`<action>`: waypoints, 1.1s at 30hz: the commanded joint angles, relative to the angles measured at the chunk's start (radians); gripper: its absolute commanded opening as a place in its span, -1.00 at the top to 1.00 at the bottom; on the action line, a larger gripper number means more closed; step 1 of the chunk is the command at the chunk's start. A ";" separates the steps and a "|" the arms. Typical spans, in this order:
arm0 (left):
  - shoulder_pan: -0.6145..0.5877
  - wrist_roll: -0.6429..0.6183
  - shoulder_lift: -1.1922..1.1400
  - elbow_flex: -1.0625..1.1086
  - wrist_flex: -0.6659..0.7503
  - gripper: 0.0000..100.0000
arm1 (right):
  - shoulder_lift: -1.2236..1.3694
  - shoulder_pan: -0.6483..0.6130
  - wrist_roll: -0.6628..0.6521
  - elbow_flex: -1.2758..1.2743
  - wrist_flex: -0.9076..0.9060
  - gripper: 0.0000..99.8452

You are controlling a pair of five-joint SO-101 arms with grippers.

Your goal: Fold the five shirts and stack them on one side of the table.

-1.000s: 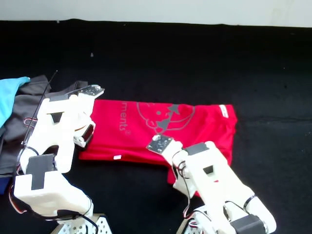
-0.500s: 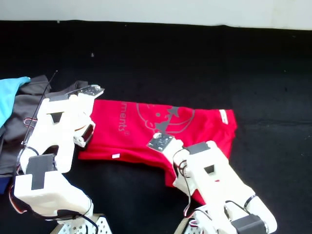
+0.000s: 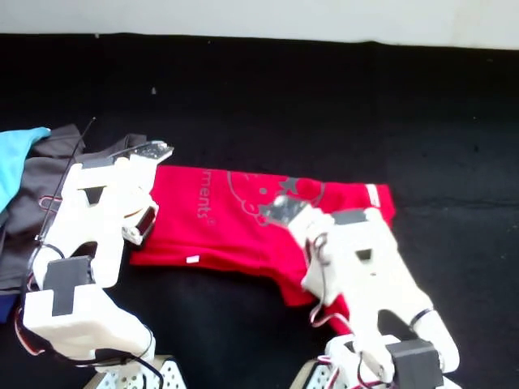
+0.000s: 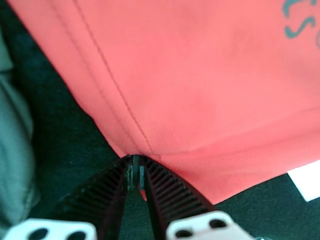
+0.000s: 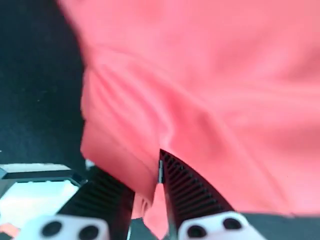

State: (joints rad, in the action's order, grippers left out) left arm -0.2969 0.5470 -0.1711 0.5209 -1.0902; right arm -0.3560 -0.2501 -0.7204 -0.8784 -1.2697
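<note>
red shirt [image 3: 231, 223] lies across the middle of the black worktop [image 3: 324, 97], grey print facing up, long axis left-right; small white label [image 3: 192, 260] on its near edge; white tag [image 3: 371, 194] at its right end

left gripper [image 4: 134, 172]: jaws together, clamped on the near-left corner of the red shirt right at the hem seam; the corner sits low against the worktop; cloth past it lies flat

right gripper [image 5: 150, 175]: jaws clamped on a raised fold of the red shirt, fabric pinched between them and creased around the grip; in the high view this arm sits over the shirt's near-right part, where the cloth is bunched and angled toward the arm base

grey garment [image 3: 36, 174] with a blue garment [image 3: 16, 158] partly on top, heaped at the worktop's left edge, just beside the left arm; apart from the red shirt
</note>
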 commanded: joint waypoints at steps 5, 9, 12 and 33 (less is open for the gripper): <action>-0.018 0.014 -0.012 -0.024 0.008 0.98 | 0.228 0.122 -0.060 0.443 -0.067 0.99; -0.018 0.014 -0.012 -0.024 0.008 0.98 | 0.472 0.091 -0.057 0.699 -0.097 0.99; -0.018 0.014 -0.012 -0.024 0.008 0.98 | 0.639 0.073 -0.055 0.894 -0.162 0.94; -0.018 0.014 -0.012 -0.024 0.008 0.98 | 0.926 0.143 0.347 1.701 -0.498 0.73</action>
State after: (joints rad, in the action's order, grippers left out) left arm -0.2969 0.5470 -0.1711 0.5209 -1.0902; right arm 0.5831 -0.1059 -0.3844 0.7342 -1.6778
